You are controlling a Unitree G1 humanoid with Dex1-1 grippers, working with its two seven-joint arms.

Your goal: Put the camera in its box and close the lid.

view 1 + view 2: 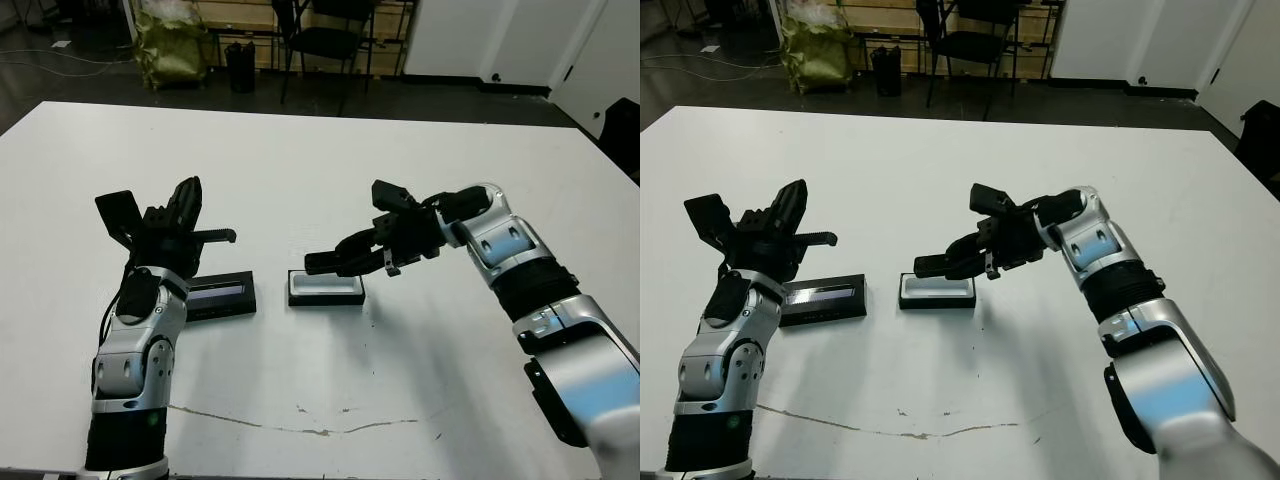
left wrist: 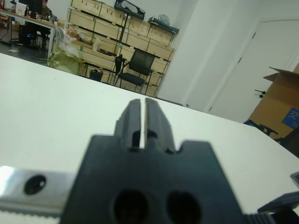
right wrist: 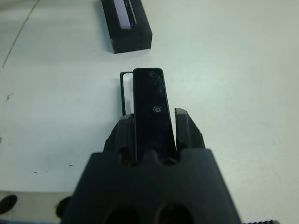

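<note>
Camera [image 3: 148, 105] sat clamped lengthwise in the right end effector [image 1: 325, 263], hovering directly over the box [image 1: 326, 288] mid-counter [image 1: 400, 180]. Lid [image 1: 218, 296] lay flat just beside the box, toward the counter's left edge. Left end effector [image 2: 140, 122] was raised above the lid, fingers together, empty. Risk, by judgement: camera looked slightly skewed to the tray; released so, it could catch the rim and sit proud.

The right tool [image 3: 153, 122] grips the camera [image 3: 149, 105] above the box [image 3: 124, 93], lid [image 3: 126, 23] beyond.
</note>
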